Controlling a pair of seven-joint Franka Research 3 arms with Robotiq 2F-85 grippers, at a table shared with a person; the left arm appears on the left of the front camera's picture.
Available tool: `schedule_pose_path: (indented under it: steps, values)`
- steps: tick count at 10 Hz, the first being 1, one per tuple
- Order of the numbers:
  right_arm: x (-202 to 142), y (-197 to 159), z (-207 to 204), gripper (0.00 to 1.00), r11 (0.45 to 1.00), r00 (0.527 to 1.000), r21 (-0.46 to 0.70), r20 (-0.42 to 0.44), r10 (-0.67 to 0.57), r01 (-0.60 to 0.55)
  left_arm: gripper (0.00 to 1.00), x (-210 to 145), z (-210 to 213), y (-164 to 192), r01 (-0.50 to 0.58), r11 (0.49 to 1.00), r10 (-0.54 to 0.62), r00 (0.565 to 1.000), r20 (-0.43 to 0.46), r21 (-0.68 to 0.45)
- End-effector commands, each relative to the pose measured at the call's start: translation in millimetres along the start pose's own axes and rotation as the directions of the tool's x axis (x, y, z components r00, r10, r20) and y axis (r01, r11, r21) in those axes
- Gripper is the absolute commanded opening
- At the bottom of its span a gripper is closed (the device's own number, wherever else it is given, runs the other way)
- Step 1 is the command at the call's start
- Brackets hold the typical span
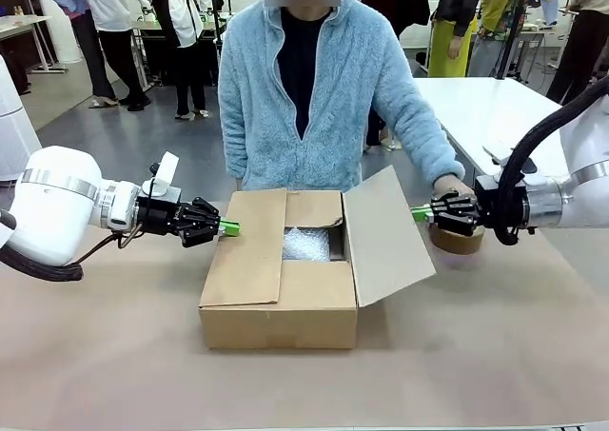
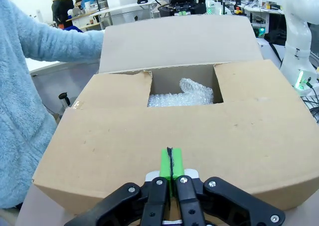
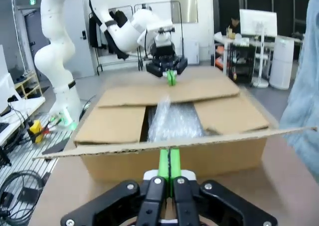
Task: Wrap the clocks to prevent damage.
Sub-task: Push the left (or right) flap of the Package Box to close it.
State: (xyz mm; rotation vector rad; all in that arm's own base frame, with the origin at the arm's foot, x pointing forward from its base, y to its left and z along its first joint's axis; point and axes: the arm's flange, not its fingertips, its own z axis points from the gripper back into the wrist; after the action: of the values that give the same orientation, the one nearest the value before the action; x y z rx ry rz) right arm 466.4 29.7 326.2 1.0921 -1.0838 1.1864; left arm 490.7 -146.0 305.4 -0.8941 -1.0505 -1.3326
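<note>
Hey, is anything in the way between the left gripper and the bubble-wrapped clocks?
Yes. The cardboard box has its folded-down left flap lying between the shut left gripper and the bubble-wrap bundle, which sits down inside, showing through the gap on top.

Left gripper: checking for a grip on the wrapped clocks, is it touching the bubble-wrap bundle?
Apart. The left wrist view shows the left gripper over a box flap, bare cardboard between its tips and the bubble-wrap bundle inside.
</note>
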Motion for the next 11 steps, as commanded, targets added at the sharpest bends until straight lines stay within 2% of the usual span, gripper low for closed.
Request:
schedule_pose_path:
  steps: [1, 4, 7, 11]
  values:
    - [-7, 6, -14, 0.01, 0.999, 0.999, -0.005, 0.043, 0.032, -0.032, 0.01, -3, -2, -1, 0.019, 1.0, -0.019, 1.0, -0.011, 0.012]
    - [-2, -3, -41, 0.01, 1.0, 0.996, 0.018, 0.085, 0.009, -0.01, 0.01, -3, -2, -1, 0.019, 1.0, -0.019, 1.0, -0.011, 0.012]
    - [7, -10, -68, 0.01, 0.999, 0.989, 0.014, 0.139, 0.05, -0.052, 0.01, -3, -2, -1, 0.019, 1.0, -0.019, 1.0, -0.011, 0.012]
    - [0, -15, -103, 0.01, 0.997, 0.986, 0.034, 0.153, 0.059, -0.065, 0.01, -3, -2, -1, 0.019, 1.0, -0.019, 1.0, -0.011, 0.012]
